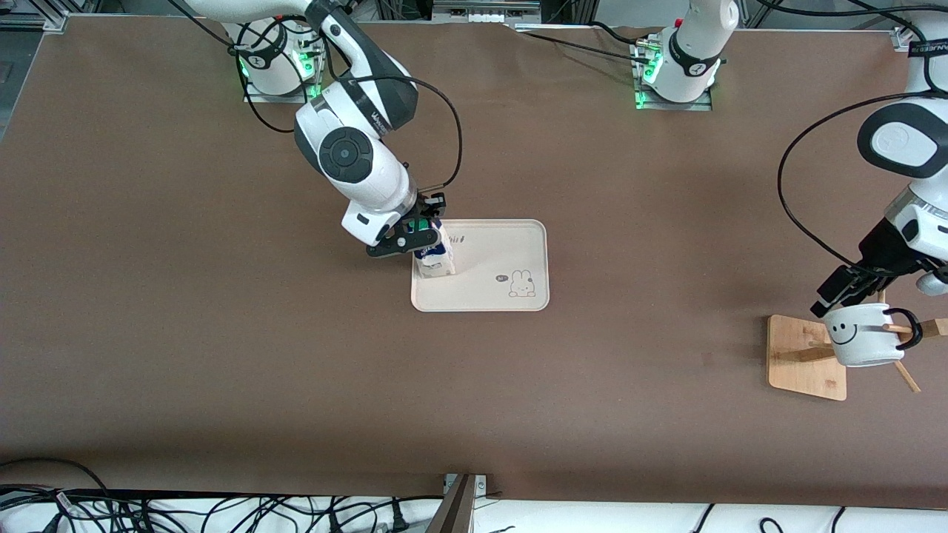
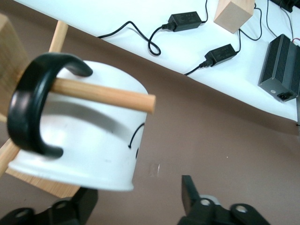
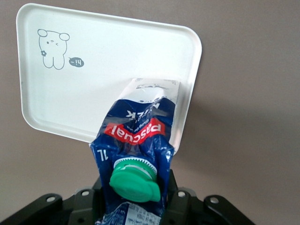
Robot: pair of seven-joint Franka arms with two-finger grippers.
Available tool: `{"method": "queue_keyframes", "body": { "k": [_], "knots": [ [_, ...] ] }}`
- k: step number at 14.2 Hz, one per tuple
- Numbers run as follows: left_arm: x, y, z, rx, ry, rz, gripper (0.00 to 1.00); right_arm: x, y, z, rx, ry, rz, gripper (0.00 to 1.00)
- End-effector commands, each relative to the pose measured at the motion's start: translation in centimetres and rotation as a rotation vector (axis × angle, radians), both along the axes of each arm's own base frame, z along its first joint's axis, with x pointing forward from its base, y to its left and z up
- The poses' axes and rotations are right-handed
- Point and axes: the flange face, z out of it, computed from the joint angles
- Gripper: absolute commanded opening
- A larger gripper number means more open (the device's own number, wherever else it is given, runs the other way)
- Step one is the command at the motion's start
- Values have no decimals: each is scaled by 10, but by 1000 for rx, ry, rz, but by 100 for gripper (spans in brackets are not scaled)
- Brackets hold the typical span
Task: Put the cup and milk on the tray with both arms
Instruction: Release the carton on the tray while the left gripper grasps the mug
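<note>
The milk (image 1: 435, 259) is a blue and white carton with a green cap (image 3: 133, 180). It stands upright at the right arm's end of the cream tray (image 1: 503, 252), its base on the tray's surface (image 3: 108, 65). My right gripper (image 1: 422, 240) is shut on the milk's upper part (image 3: 140, 206). The white smiley cup (image 1: 859, 340) hangs by its black handle (image 2: 28, 112) on a wooden peg (image 2: 108, 93) of the rack. My left gripper (image 1: 844, 296) is at the cup's rim (image 2: 137, 187) and open. One finger (image 2: 190, 192) stands apart from the cup; the other is partly hidden by it.
The rack's bamboo base (image 1: 803, 363) lies at the left arm's end of the table, with more pegs sticking out. Power adapters (image 2: 185, 19), cables and a wooden block (image 2: 233, 14) lie on the white surface past the table's edge. Brown tabletop lies between tray and rack.
</note>
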Motion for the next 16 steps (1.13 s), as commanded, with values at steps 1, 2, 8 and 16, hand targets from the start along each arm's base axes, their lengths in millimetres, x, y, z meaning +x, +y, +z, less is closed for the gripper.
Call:
{"method": "queue_keyframes", "body": {
  "k": [1, 2, 8, 16],
  "knots": [
    [13, 4, 3, -14, -30, -10, 59, -1, 10, 0, 7, -15, 19, 49],
    [13, 4, 4, -14, -31, -12, 55, -1, 13, 0, 10, -14, 16, 49],
    [8, -1, 18, -3, -44, -31, 14, 5, 9, -31, -23, 43, -103, 46],
    [1, -4, 17, -23, -12, -51, 0, 11, 16, -13, -2, 11, -164, 100]
  ]
}}
